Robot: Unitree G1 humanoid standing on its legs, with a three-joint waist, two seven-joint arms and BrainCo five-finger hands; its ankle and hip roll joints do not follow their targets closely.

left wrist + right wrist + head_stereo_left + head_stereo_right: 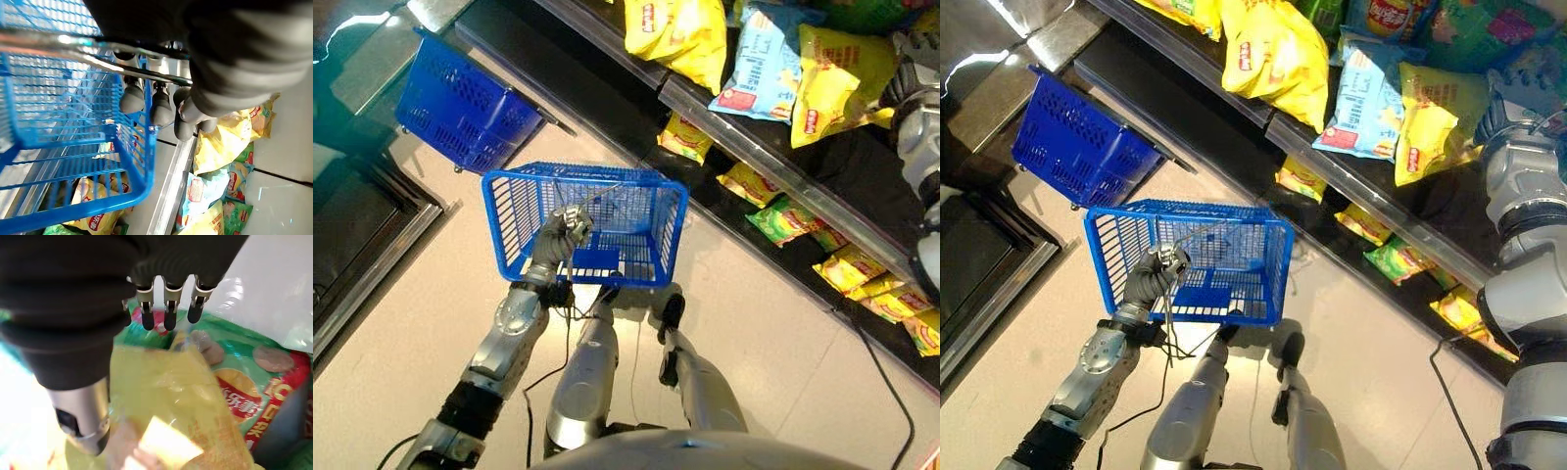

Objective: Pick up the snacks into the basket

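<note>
**Basket held ready, right hand at the snack shelf**

While the left arm carries the basket, the right arm reaches up to the shelf, so the pick itself looks just about to start.

Shelf (773,166): the long dark rack running diagonally beyond the basket. Snack bags lie on its upper level and smaller packets on the level beneath, all well apart from the basket.

Second basket (460,108): darker blue, on the floor beside the shelf's left end, untouched.

Basket (636,211): bright blue wire mesh, hanging level over the floor just in front of the shelf. It appears empty, mouth up, probably kept there so a bag can be dropped straight in.

Yellow bag (171,401): lies on the shelf's upper level, overlapping a green bag (254,382).

Left hand (563,235): fingers curled tight round the basket's metal handle (98,58), on the basket's side away from the shelf. The clenched hold carries the whole weight.

Right hand (166,308): above the yellow bag at the shelf's upper level, fingers (168,318) extended and relaxed, pointing nearly level over the bags with nothing held. Contact with the bag cannot be told.

No snack is in the basket yet.
</note>
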